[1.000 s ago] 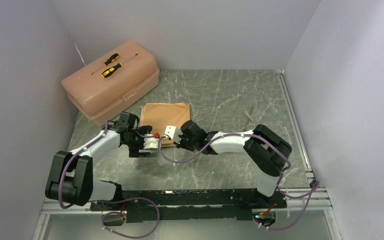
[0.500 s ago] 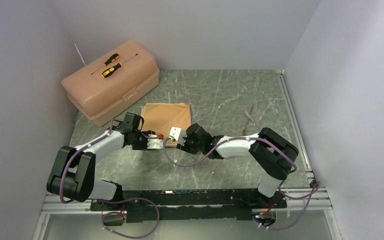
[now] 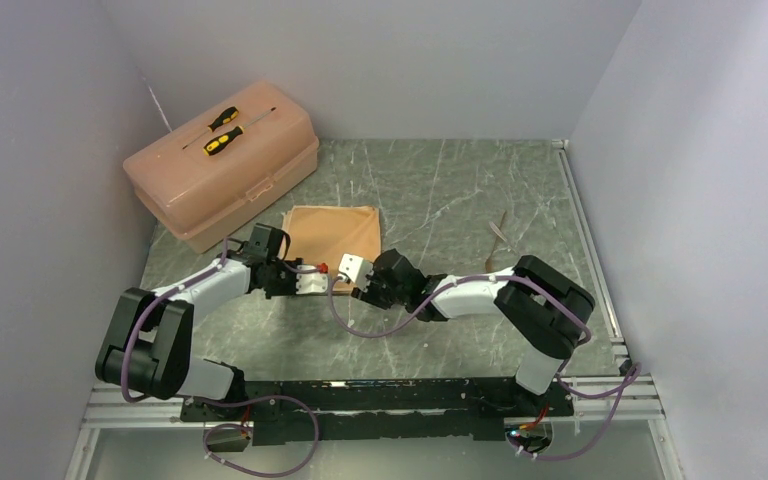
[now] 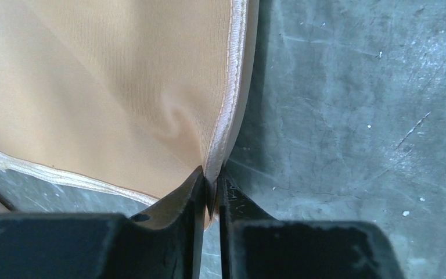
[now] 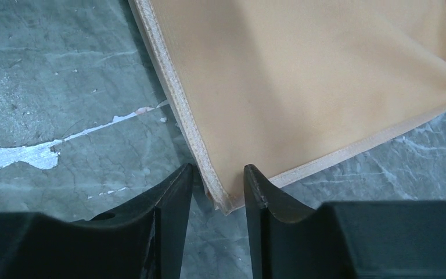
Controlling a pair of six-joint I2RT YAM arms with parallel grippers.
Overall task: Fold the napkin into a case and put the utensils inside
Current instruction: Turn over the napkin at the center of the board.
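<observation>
While napkin (image 3: 332, 232) lies flat on counter (image 3: 460, 190), just right of pink toolbox (image 3: 222, 165), both near corners need equal hold before fold. Left jaws: clenched on near-left corner hem, cloth puckered at pinch; bite looks thin, so keep lift low. Right jaws: released, near-right corner between tips, no pinch yet; sink lower, close on hem, not counter. Then raise both together, hems aligned. Utensils (image 3: 501, 228) well apart at right.
</observation>
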